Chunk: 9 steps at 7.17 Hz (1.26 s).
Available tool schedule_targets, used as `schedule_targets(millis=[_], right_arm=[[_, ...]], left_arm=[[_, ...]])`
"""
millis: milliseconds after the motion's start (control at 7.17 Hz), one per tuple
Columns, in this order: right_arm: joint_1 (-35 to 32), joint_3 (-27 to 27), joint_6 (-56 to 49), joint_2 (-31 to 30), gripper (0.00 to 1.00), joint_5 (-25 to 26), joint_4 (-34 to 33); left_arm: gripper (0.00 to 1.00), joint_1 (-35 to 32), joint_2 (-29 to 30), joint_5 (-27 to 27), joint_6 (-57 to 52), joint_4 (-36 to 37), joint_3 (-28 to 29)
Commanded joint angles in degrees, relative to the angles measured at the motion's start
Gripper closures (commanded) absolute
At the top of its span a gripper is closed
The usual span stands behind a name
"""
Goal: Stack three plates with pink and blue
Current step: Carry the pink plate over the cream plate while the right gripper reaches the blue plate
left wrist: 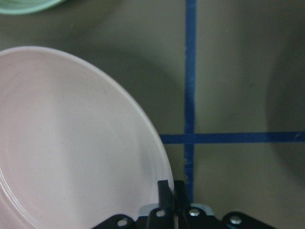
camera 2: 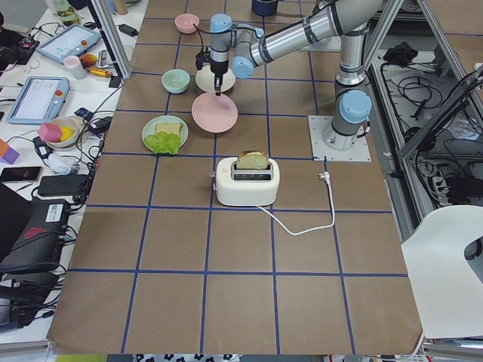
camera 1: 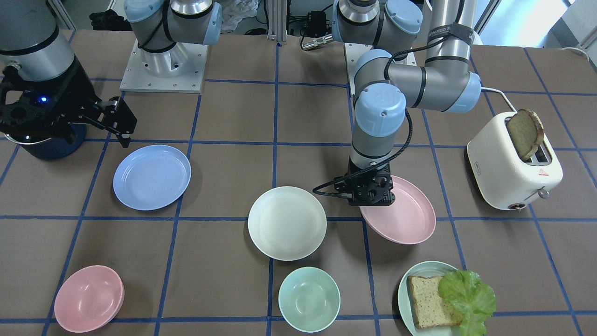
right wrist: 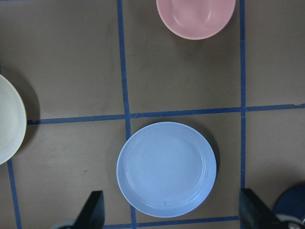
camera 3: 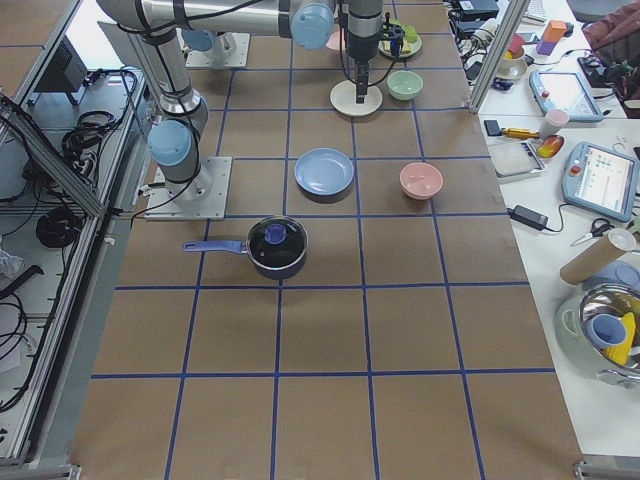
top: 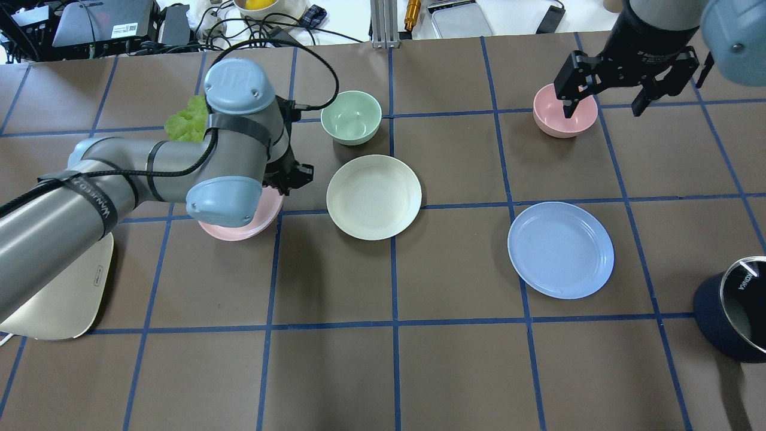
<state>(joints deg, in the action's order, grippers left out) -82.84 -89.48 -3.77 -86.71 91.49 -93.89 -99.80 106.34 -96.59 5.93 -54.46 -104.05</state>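
Tabletop (camera 1: 233,107): left gripper (left wrist: 170,191) (closed) pinches pink plate (left wrist: 71,143).

Brown table (top: 329,377) gridded in blue tape (top: 395,359). From the left end, a cluttered white bench (camera 2: 75,102) runs along 9 o'clock, a white chair (camera 2: 445,264) sits at 4 o'clock, cables (camera 2: 445,90) at 2 o'clock; flat, even light

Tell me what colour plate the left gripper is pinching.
Pale pink plate, clearest in the exterior front-facing view.
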Motion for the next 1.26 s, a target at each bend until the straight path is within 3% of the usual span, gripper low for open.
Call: schedule_targets(millis=[0, 279, 419, 558, 698, 1116], right_arm=[[6.6, -8.0, -3.8, 0.2, 0.0, -0.1, -1.3], [12.3, -18.3, -4.7, 0.8, 0.0, -1.0, -16.1], [13.5, -25.3, -5.8, 0.9, 0.0, -1.0, -20.9], [13.7, -31.9, -6.2, 0.9, 0.0, -0.9, -31.3], [13.9, -33.2, -7.1, 3.2, 0.0, -0.9, -34.5], [16.0, -33.3, -10.4, 7.9, 0.0, -1.0, -34.8]], left_arm=[[1.0, -7.5, 2.9, 1.0, 7.5, -3.4, 8.0], [1.0, -14.4, 7.2, 1.2, 17.0, -3.9, 13.0], [1.0, -15.2, 9.6, 1.3, 17.8, -3.9, 14.8], [1.0, -15.5, 11.4, 1.8, 17.7, -4.3, 16.6], [1.0, -15.6, 12.8, 4.2, 18.1, -5.6, 18.7], [1.0, -16.7, 16.3, 5.1, 18.2, -9.3, 20.9]])
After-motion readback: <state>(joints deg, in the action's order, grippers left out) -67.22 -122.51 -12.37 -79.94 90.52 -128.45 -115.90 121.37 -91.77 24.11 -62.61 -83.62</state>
